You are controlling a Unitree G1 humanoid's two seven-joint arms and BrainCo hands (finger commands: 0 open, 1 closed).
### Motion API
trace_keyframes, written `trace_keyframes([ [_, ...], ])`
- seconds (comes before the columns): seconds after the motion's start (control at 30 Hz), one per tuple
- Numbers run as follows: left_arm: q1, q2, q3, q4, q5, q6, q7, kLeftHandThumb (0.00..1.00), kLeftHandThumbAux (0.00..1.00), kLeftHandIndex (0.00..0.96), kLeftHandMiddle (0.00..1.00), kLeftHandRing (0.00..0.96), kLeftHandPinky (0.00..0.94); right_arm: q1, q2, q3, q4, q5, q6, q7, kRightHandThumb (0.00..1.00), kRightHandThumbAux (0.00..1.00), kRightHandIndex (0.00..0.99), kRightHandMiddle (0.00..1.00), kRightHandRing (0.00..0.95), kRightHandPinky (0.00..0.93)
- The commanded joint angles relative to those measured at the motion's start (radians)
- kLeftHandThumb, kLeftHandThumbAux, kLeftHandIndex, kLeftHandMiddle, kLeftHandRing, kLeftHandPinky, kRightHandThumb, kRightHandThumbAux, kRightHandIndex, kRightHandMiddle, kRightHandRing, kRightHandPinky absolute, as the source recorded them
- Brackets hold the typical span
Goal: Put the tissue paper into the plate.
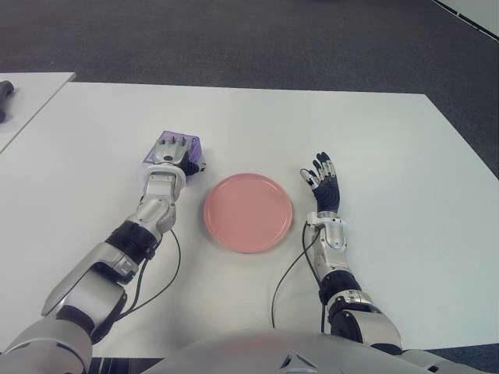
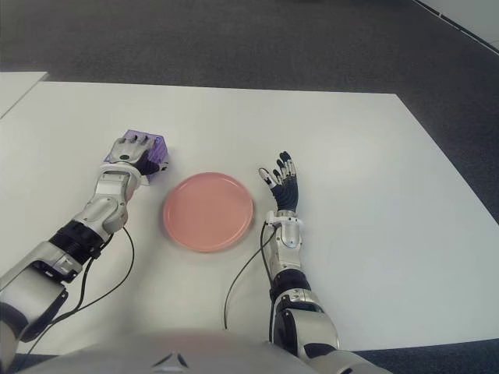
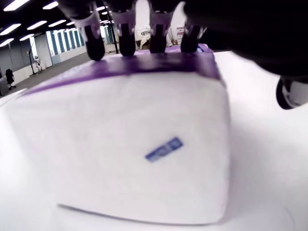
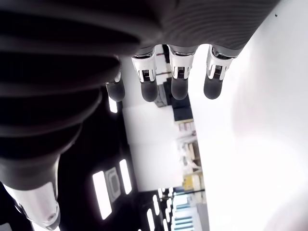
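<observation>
The tissue paper is a white pack with a purple top, lying on the white table to the left of the pink plate. My left hand lies over the pack, and only a purple edge shows around it. In the left wrist view the fingertips sit on the pack's far top edge, while the thumb stands off its side with a gap. The plate holds nothing. My right hand shows just right of the plate, fingers straight and spread, holding nothing.
A second white table adjoins at the far left with a dark object on it. Thin black cables trail from both forearms across the near table. Dark carpet lies beyond the far edge.
</observation>
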Motion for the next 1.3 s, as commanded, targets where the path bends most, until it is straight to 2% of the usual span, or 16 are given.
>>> trace_keyframes([
  [0.03, 0.033, 0.014, -0.041, 0.040, 0.037, -0.014, 0.023, 0.000, 0.217, 0.000, 0.000, 0.000, 0.000, 0.102, 0.020, -0.006, 0.062, 0.018, 0.015, 0.008, 0.134, 0.651, 0.021, 0.000, 0.000, 0.000],
  [0.2, 0.038, 0.029, -0.062, 0.054, 0.077, 0.001, 0.037, 0.000, 0.212, 0.000, 0.000, 0.000, 0.000, 0.158, 0.003, -0.005, -0.016, 0.026, 0.015, 0.034, 0.141, 0.637, 0.020, 0.000, 0.000, 0.000],
  [0.27, 0.040, 0.031, -0.065, 0.056, 0.093, 0.008, 0.049, 0.000, 0.211, 0.000, 0.000, 0.000, 0.000, 0.092, 0.009, 0.016, -0.015, -0.010, 0.088, -0.013, 0.142, 0.635, 0.022, 0.000, 0.000, 0.000],
  [0.37, 0.041, 0.046, -0.081, 0.080, 0.145, 0.022, 0.107, 0.000, 0.214, 0.000, 0.000, 0.000, 0.000, 0.198, 0.010, 0.038, -0.154, -0.013, 0.092, 0.009, 0.141, 0.641, 0.026, 0.000, 0.000, 0.000],
  [0.43, 0.039, 0.051, -0.086, 0.113, 0.161, 0.024, 0.150, 0.000, 0.216, 0.000, 0.000, 0.000, 0.000, 0.222, 0.009, 0.059, -0.241, -0.010, 0.135, 0.021, 0.135, 0.654, 0.027, 0.000, 0.000, 0.000],
  [0.53, 0.036, 0.052, -0.087, 0.188, 0.164, 0.018, 0.239, 0.000, 0.223, 0.000, 0.000, 0.000, 0.000, 0.264, 0.024, 0.071, -0.277, 0.001, 0.129, 0.026, 0.123, 0.673, 0.028, 0.000, 0.000, 0.000],
  [0.57, 0.037, 0.054, -0.088, 0.194, 0.169, 0.020, 0.260, 0.000, 0.225, 0.000, 0.000, 0.000, 0.000, 0.241, 0.025, 0.072, -0.272, 0.000, 0.148, 0.014, 0.119, 0.678, 0.028, 0.000, 0.000, 0.000],
  [0.6, 0.039, 0.056, -0.090, 0.198, 0.175, 0.022, 0.281, 0.000, 0.227, 0.000, 0.000, 0.000, 0.000, 0.172, 0.025, 0.070, -0.240, -0.004, 0.187, -0.012, 0.118, 0.680, 0.028, 0.000, 0.000, 0.000],
  [0.67, 0.040, 0.056, -0.092, 0.206, 0.179, 0.026, 0.309, 0.000, 0.232, 0.000, 0.000, 0.000, 0.000, 0.091, 0.024, 0.067, -0.202, -0.009, 0.233, -0.043, 0.108, 0.692, 0.027, 0.000, 0.000, 0.000],
  [0.77, 0.051, 0.072, -0.094, 0.189, 0.192, 0.038, 0.325, 0.000, 0.241, 0.000, 0.000, 0.000, 0.000, 0.200, 0.031, 0.073, -0.196, -0.006, 0.142, -0.023, 0.103, 0.698, 0.027, 0.000, 0.000, 0.000],
  [0.87, 0.065, 0.087, -0.090, 0.154, 0.202, 0.051, 0.315, 0.000, 0.248, 0.000, 0.000, 0.000, 0.000, 0.211, 0.010, 0.078, -0.244, -0.003, 0.182, -0.015, 0.097, 0.707, 0.027, 0.000, 0.000, 0.000],
  [0.97, 0.064, 0.086, -0.098, 0.159, 0.223, 0.079, 0.289, 0.000, 0.251, 0.000, 0.000, 0.000, 0.000, 0.287, 0.019, 0.089, -0.298, 0.001, 0.150, -0.004, 0.087, 0.713, 0.028, 0.000, 0.000, 0.000],
  [1.03, 0.059, 0.082, -0.109, 0.178, 0.239, 0.100, 0.275, 0.000, 0.252, 0.000, 0.000, 0.000, 0.000, 0.235, 0.014, 0.083, -0.251, 0.000, 0.163, -0.014, 0.084, 0.712, 0.028, 0.000, 0.000, 0.000],
  [1.17, 0.045, 0.059, -0.132, 0.262, 0.264, 0.157, 0.280, 0.000, 0.254, 0.000, 0.000, 0.000, 0.000, 0.240, 0.002, 0.071, -0.207, 0.012, 0.135, -0.001, 0.084, 0.699, 0.026, 0.000, 0.000, 0.000],
  [1.23, 0.047, 0.052, -0.133, 0.291, 0.256, 0.167, 0.300, 0.000, 0.256, 0.000, 0.000, 0.000, 0.000, 0.185, -0.009, 0.068, -0.220, 0.019, 0.213, -0.011, 0.085, 0.696, 0.026, 0.000, 0.000, 0.000],
  [1.3, 0.047, 0.047, -0.132, 0.310, 0.249, 0.176, 0.314, 0.000, 0.260, 0.000, 0.000, 0.000, 0.000, 0.155, -0.018, 0.066, -0.216, 0.024, 0.247, -0.012, 0.087, 0.695, 0.026, 0.000, 0.000, 0.000],
])
